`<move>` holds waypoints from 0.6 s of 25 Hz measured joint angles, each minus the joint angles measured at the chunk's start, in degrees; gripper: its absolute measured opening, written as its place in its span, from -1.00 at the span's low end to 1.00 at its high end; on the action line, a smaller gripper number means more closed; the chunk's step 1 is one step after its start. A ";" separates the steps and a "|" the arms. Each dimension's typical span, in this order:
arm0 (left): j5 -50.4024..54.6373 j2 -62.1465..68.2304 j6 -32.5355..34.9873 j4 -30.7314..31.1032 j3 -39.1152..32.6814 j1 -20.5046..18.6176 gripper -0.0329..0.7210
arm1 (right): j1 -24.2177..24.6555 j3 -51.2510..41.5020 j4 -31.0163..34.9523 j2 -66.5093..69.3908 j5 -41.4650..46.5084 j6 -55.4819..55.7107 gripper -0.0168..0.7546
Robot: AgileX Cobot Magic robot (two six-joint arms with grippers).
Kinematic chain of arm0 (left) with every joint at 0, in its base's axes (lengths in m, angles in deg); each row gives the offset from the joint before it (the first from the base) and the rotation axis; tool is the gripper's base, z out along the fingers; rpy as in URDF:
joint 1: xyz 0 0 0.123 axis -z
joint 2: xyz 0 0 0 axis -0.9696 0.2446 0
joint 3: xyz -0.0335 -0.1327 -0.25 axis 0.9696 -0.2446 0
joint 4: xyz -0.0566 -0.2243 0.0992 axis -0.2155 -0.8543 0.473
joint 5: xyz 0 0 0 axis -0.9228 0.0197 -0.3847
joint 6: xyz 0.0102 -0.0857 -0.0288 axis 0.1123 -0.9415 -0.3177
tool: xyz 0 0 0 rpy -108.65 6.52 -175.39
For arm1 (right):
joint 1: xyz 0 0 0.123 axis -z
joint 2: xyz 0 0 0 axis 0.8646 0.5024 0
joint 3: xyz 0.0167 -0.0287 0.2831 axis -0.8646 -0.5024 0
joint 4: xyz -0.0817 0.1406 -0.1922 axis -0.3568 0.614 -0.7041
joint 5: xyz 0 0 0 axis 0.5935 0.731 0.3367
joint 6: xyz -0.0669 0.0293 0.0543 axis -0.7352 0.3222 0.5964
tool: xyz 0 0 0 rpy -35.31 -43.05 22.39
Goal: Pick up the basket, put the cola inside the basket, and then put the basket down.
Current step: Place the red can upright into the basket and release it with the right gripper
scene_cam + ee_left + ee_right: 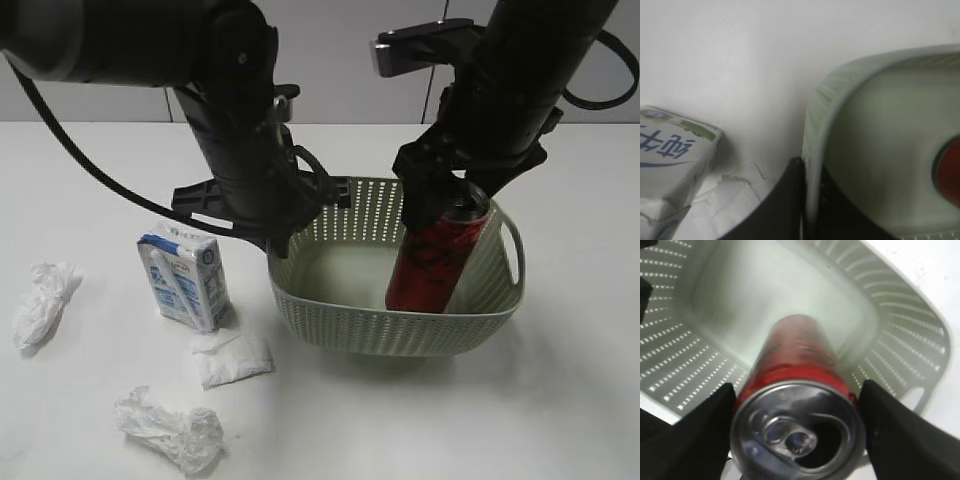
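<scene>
White table (pixel 560 400), grey wall behind. Left gripper (pixel 278 243) pinches basket (pixel 400 330) rim. Right gripper (pixel 797 410) clamps cola (pixel 437 262), tilted inside basket. Still to do: release can, let go of basket.

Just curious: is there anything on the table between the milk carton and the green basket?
In the exterior view, only bare table separates the milk carton from the basket. A white packet lies just in front of that gap, not in it.

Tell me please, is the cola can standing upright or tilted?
Tilted. The cola is inside the basket, its top leaning right of its base, with the right gripper around its upper end.
</scene>
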 joint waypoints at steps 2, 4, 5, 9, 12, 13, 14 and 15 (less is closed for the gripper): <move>0.39 0.06 0.00 0.08 0.00 0.00 -0.92 | 0.00 0.80 0.11 0.00 0.05 0.00 0.52; 0.39 0.06 0.00 0.08 0.00 0.00 -0.92 | 0.00 2.04 0.18 0.00 0.40 0.00 0.53; 0.39 0.06 0.00 0.08 0.00 0.00 -0.92 | 0.14 2.81 0.22 0.00 1.00 0.06 0.53; 0.46 0.06 0.00 -0.03 0.00 0.00 -0.92 | 1.64 8.00 0.22 0.00 3.79 0.06 0.53; 0.46 0.06 0.00 -0.08 0.00 0.00 -0.92 | 5.84 10.97 0.34 -0.14 3.98 0.06 0.53; 0.46 0.06 0.00 -0.08 0.00 0.00 -0.92 | 7.53 11.18 0.34 -0.37 3.98 -0.07 0.53; 0.46 0.06 0.00 -0.09 0.00 0.00 -0.92 | 9.85 11.22 0.34 -0.67 3.98 -0.28 0.53; 0.46 0.06 0.00 -0.32 0.00 0.00 -0.92 | 12.33 11.22 0.34 -0.88 4.03 -0.49 0.53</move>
